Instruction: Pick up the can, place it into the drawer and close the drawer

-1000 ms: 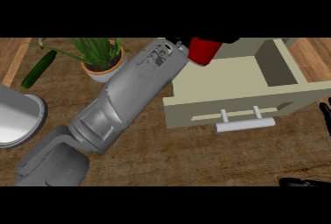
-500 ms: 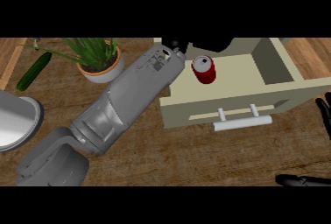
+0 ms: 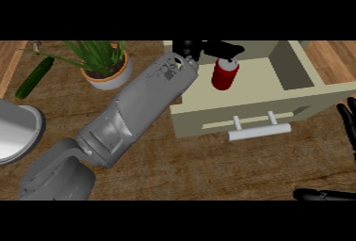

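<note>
a red can [image 3: 224, 75] is seen standing inside the open drawer [image 3: 299, 70], with the left robot hand [image 3: 203, 48] just above it at the drawer's far edge, fingers spread apart and clamped on nothing. the right robot hand [image 3: 346, 123] is rested at the right edge of the view, fingers straight. placing is judged done; the drawer, its white handle [image 3: 259, 129] projecting over the wooden counter [image 3: 208, 164], is left to be closed.

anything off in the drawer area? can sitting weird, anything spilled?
Nothing spilled or damaged. The red can stands inside the open drawer, near its left side, just below the left hand, whose fingers are spread above it. The drawer handle looks straight. The cucumber lies loose on the counter.
</note>
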Tool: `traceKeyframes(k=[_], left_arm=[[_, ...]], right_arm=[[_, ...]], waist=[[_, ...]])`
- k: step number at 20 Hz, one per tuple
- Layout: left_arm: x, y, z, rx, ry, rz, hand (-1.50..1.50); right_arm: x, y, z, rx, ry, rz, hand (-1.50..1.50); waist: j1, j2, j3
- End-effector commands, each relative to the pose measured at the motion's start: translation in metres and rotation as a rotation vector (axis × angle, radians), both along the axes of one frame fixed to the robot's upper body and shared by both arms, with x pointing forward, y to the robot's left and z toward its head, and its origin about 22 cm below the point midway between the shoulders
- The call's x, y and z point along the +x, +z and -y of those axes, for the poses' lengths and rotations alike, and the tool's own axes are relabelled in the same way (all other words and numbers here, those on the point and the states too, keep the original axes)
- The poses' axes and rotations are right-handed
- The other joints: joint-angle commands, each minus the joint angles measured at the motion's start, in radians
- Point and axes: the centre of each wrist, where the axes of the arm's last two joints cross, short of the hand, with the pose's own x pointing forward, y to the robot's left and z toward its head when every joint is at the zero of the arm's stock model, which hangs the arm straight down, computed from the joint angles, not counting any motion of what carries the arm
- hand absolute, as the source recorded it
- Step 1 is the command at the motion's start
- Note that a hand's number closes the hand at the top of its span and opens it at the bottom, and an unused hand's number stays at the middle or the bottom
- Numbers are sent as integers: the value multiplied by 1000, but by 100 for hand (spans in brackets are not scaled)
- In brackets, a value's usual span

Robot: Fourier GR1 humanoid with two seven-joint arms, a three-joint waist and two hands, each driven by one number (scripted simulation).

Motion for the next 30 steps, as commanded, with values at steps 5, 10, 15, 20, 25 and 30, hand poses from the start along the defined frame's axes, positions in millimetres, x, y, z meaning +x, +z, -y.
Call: traceKeyframes(k=[5, 10, 15, 20, 25, 30], left_arm=[[-3, 4, 5, -70, 2, -18, -150], [-8, 1, 7, -118, 16, -21, -150], [-8, 7, 9, -175, -14, 3, -150], [-6, 18, 11, -173, -6, 32, -150], [-7, 15, 12, -176, 7, 37, -150], [-5, 30, 11, -204, -11, 9, -150]], right_arm=[[-4, 12, 3, -203, -41, 90, -150], [-1, 23, 3, -323, -7, 147, -150], [5, 29, -17, -459, -23, 191, -150], [8, 34, -14, -666, -94, 190, -150], [34, 26, -27, -884, -87, 163, -150], [45, -3, -38, -1009, -86, 99, -150]], waist=[[16, -4, -1], [4, -2, 0], [37, -4, -1], [85, -18, -2], [97, -13, -2], [134, -29, -3]])
